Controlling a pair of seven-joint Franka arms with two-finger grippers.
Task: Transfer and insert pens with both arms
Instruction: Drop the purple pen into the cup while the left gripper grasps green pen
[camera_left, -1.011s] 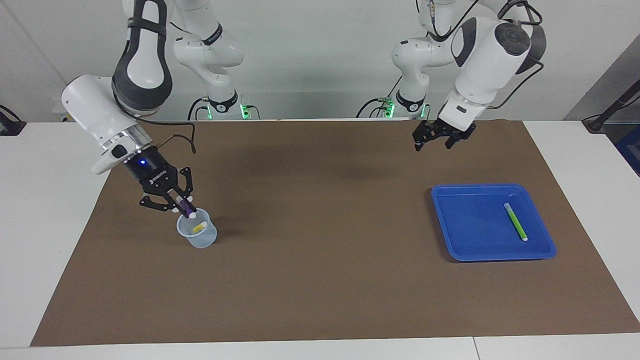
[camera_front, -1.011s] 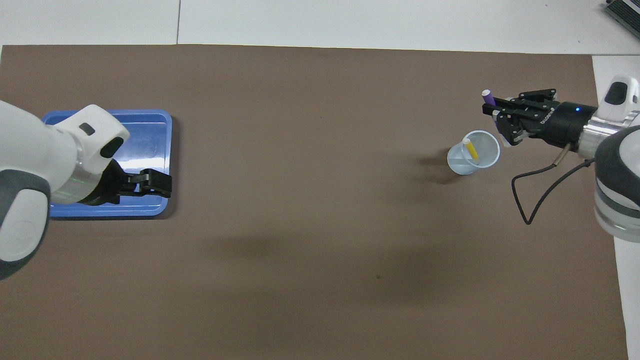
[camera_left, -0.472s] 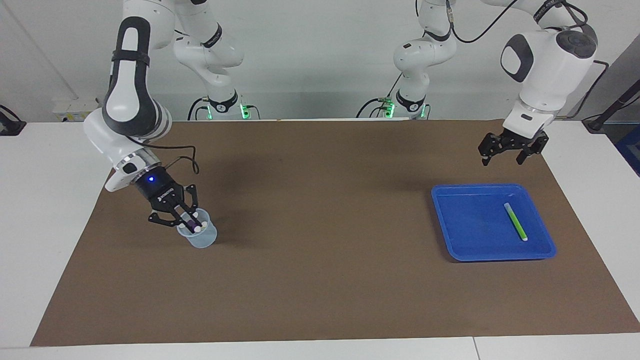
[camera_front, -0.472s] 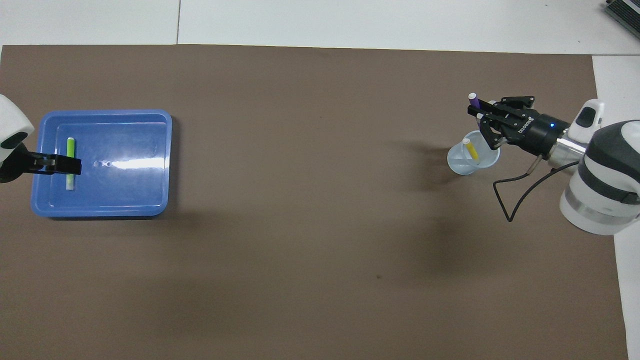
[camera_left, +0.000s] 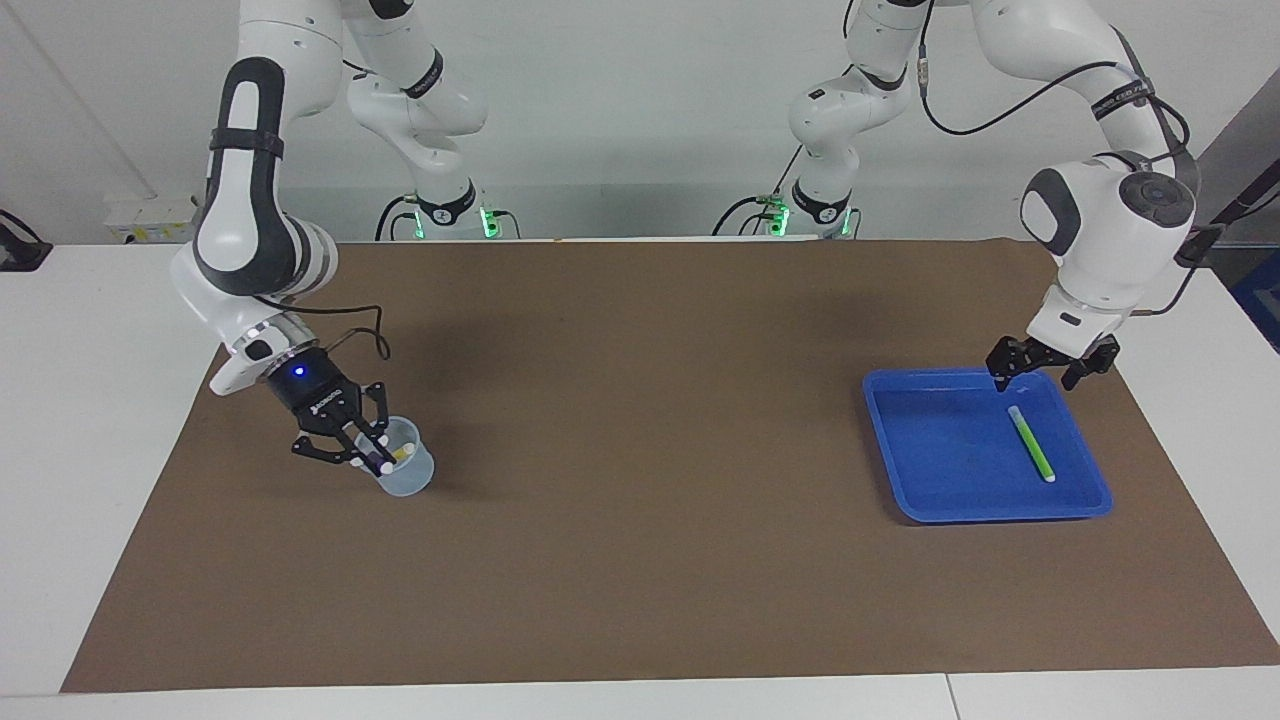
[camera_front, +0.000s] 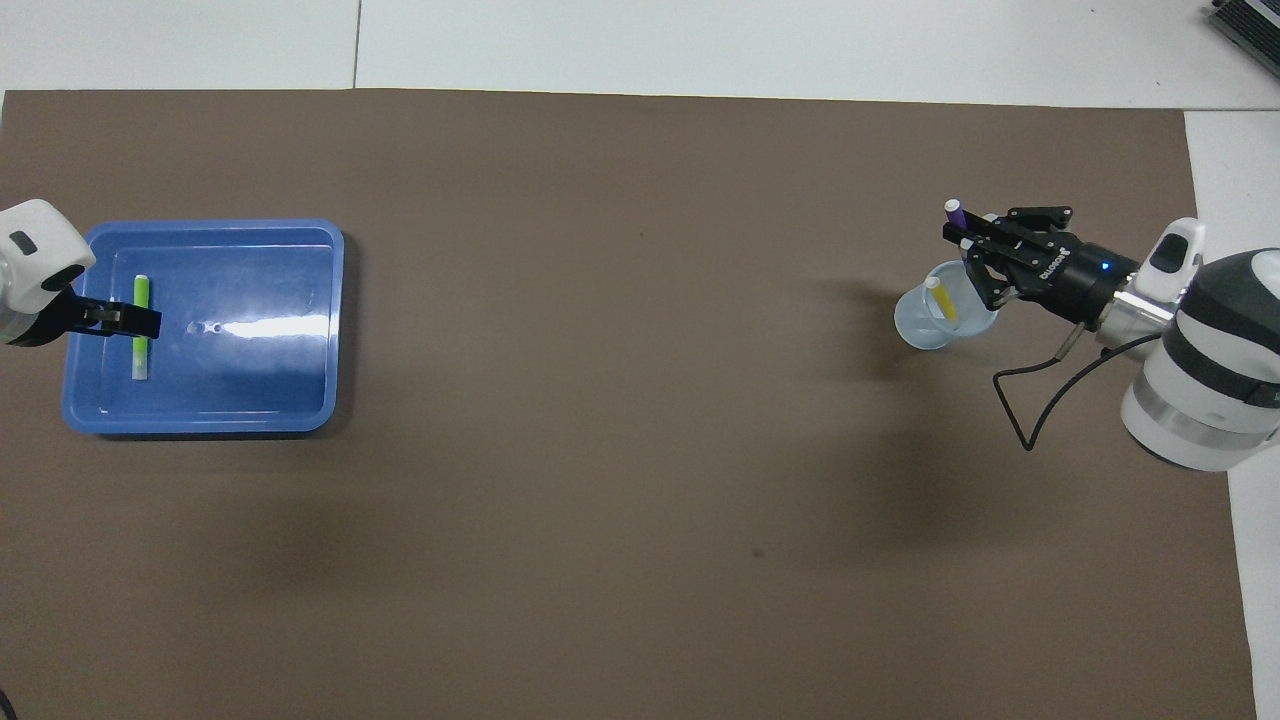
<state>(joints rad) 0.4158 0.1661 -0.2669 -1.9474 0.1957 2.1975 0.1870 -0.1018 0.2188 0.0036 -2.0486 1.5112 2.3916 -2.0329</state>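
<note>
A brown mat covers the table. At the left arm's end lies a blue tray holding the green pen; the left gripper hangs spread open and empty over the tray's outer side. At the right arm's end, the right gripper clamps the purple pen at a clear cup containing the yellow pen.

I see a brown mat covering most of the white table, filling the frame's middle. At centre right in the facing view sits a blue tray; at centre left a clear plastic cup stands upright. Two small white arms with green-lit bases stand at top centre
</note>
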